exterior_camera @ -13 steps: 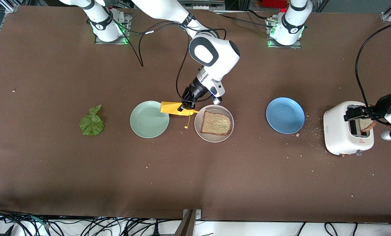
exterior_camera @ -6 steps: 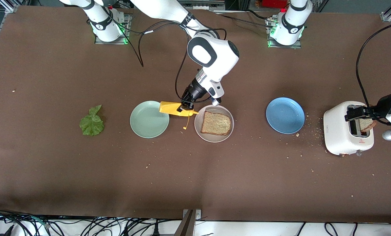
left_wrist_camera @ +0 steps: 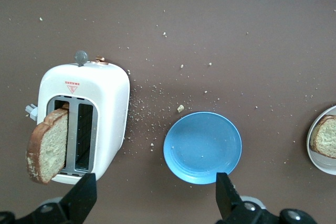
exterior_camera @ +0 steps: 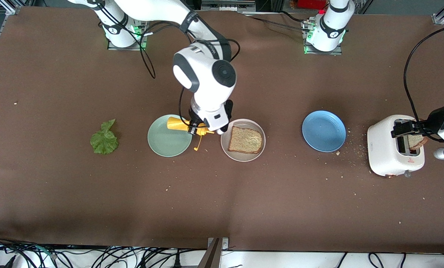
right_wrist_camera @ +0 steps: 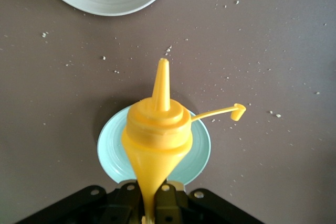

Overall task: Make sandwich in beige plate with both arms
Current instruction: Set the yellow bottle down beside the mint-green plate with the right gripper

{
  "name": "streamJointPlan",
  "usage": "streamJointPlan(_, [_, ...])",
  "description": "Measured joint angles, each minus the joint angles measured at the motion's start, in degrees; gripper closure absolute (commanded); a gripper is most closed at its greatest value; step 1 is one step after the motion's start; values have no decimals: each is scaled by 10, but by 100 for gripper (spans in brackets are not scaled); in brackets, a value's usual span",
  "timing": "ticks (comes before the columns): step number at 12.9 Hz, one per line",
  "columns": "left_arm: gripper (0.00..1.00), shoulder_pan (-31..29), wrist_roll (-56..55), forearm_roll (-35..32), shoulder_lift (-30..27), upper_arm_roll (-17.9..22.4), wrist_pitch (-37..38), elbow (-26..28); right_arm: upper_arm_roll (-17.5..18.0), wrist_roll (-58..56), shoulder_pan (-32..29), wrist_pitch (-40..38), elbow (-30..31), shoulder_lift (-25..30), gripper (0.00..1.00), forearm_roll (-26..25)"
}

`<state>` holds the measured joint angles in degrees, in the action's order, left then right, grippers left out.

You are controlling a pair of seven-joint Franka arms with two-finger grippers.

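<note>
My right gripper (exterior_camera: 196,129) clamps the yellow bottle (exterior_camera: 183,125) over the green plate (exterior_camera: 166,139); my left gripper (left_wrist_camera: 152,195) gapes above the toaster (left_wrist_camera: 86,116).

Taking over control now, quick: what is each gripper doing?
Right gripper: shut on the yellow sauce bottle, over the mint-green plate.
Left gripper: open, over the toaster.

Robotics lab: arm bases (exterior_camera: 122,28) bolted to brown-clothed table (exterior_camera: 58,186), alu framing, loose cables (exterior_camera: 95,257).
</note>
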<state>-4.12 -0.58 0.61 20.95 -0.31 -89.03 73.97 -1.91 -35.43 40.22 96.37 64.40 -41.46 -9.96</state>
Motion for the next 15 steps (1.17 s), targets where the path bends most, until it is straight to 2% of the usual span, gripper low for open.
streamJointPlan(6, [0,-2,-1,0,-1,1,0,0,-2,-227,-178,17,11,4,100,303])
streamJointPlan(11, [0,-3,-1,0,-1,2,0,0,-2,-426,-271,-29,53,3,100,463])
streamJointPlan(13, [0,-3,-1,0,-1,2,0,0,-3,-522,-327,-83,85,0,100,539])
streamJointPlan(15, [0,-3,-1,0,-1,2,0,0,-3,-643,-388,-121,133,-10,100,588])
